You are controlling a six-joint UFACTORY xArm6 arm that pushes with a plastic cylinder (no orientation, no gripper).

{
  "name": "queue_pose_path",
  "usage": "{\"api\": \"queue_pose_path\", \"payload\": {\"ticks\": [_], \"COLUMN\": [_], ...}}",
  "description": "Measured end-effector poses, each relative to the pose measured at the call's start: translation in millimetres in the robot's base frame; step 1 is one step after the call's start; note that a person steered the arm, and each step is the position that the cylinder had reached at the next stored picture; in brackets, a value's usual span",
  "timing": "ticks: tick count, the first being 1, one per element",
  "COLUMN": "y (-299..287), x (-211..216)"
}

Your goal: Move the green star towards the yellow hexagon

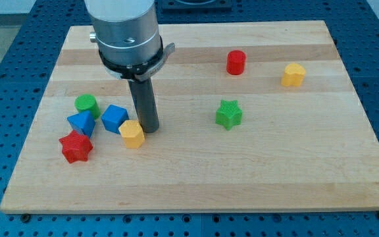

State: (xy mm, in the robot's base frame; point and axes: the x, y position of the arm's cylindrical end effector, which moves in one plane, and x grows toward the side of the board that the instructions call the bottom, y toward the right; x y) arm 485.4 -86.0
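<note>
Across the middle of the view lies the wooden board [196,178], a pale slab resting on a blue perforated table [5,99], and it carries every block. Next in size is the arm's metal cylinder [125,33], hanging over the board's upper left, with the dark rod dropping from it; my tip [148,130] meets the wood just beside the yellow hexagon [131,134], at its right edge, close enough that I cannot tell whether they touch. No jaws exist on this rig, so nothing is spread or pinched; the rod can only shove. Around that hexagon sits a loose cluster: a blue cube [114,118] touching or nearly touching it on the upper left, a blue block [81,122] of unclear shape, a green cylinder [85,104] above that, and a red star [76,146] lowest. The green star [229,114], the piece to be moved, stands alone right of centre, well apart from my tip. Farther toward the upper right are a red cylinder [236,62] and another yellow block [293,75]. Judging from this, my tip is on the wrong side: it likely needs to pass round to the star's right to push leftward.
</note>
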Motion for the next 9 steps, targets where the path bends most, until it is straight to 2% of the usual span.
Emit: {"api": "queue_pose_path", "payload": {"ticks": [2, 3, 4, 5, 6, 9], "y": [26, 101, 162, 234, 240, 181], "x": [8, 24, 75, 51, -5, -57]}}
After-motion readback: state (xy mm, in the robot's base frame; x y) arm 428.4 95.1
